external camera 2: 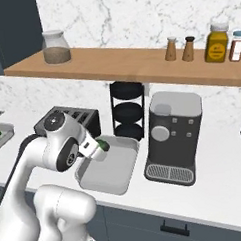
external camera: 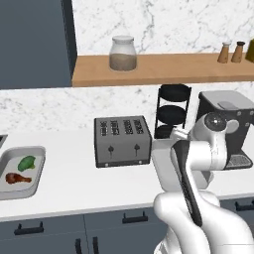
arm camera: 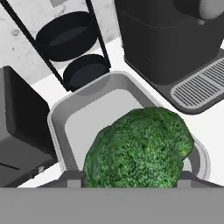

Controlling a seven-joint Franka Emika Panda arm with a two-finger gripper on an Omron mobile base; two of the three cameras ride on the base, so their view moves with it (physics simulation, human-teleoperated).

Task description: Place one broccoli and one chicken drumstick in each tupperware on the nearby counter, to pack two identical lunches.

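Two tupperware containers sit on the white counter [external camera: 74,183]. Left base view: the far-left tupperware [external camera: 31,189] holds one broccoli floret [external camera: 27,162] and one chicken drumstick [external camera: 17,177], well apart from the arm beside the toaster [external camera: 122,141].

Right base view: the gripper [external camera 2: 99,147] carries a second broccoli floret [external camera 2: 102,145] above the near tupperware [external camera 2: 122,172], left of the coffee machine [external camera 2: 173,137].

Hand view: the held broccoli [arm camera: 140,148] sits clamped between both fingertips [arm camera: 73,180], over the open tupperware [arm camera: 59,114].
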